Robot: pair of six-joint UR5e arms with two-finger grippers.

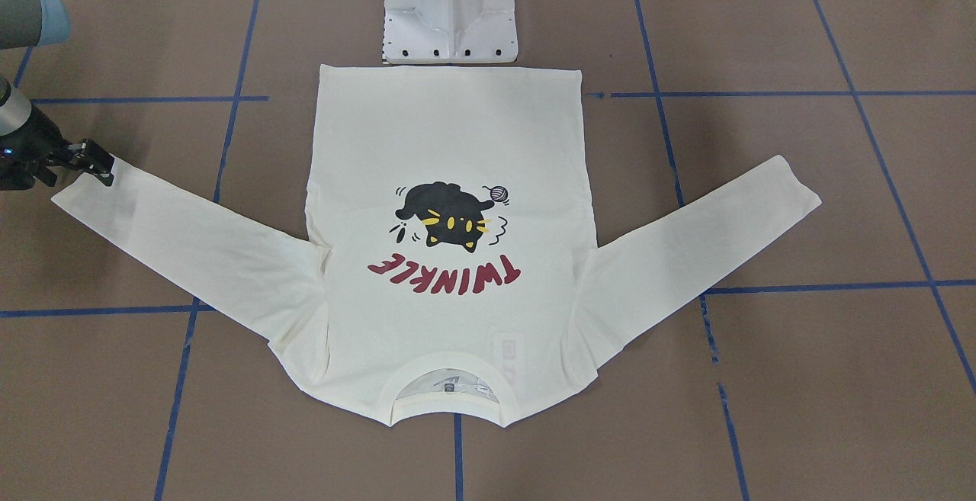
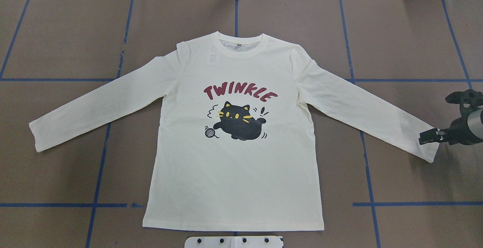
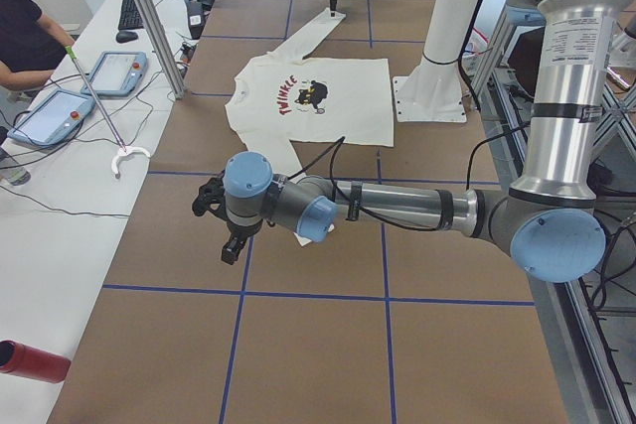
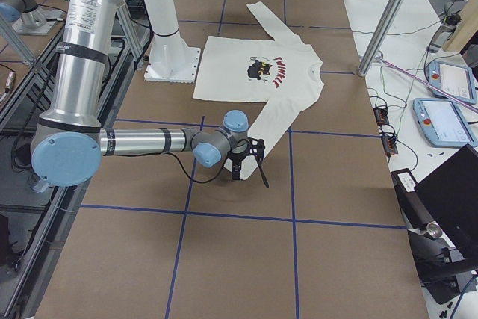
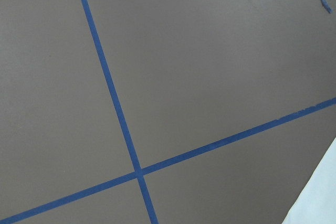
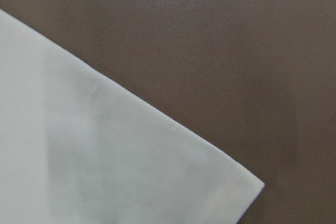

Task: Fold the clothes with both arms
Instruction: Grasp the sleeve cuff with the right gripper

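Observation:
The cream shirt [image 2: 234, 165] lies flat and face up on the brown table, cat print and red "TWINKLE" showing, both sleeves spread out. My right gripper [image 2: 425, 137] sits at the cuff of the sleeve on my right, jaws apart, holding nothing. It also shows in the front-facing view [image 1: 97, 165]. The right wrist view shows only that cuff corner [image 6: 105, 156] close below. My left gripper [image 3: 229, 250] shows only in the exterior left view, hovering over the table beyond the other sleeve's cuff [image 2: 37, 134]. I cannot tell whether it is open or shut.
The white pedestal base [image 1: 451, 13] stands just behind the shirt's hem. Blue tape lines [image 5: 113, 103] grid the brown table. A side table with teach pendants [image 3: 109, 71] and a seated operator runs along the far edge. A red cylinder [image 3: 30, 359] lies there too.

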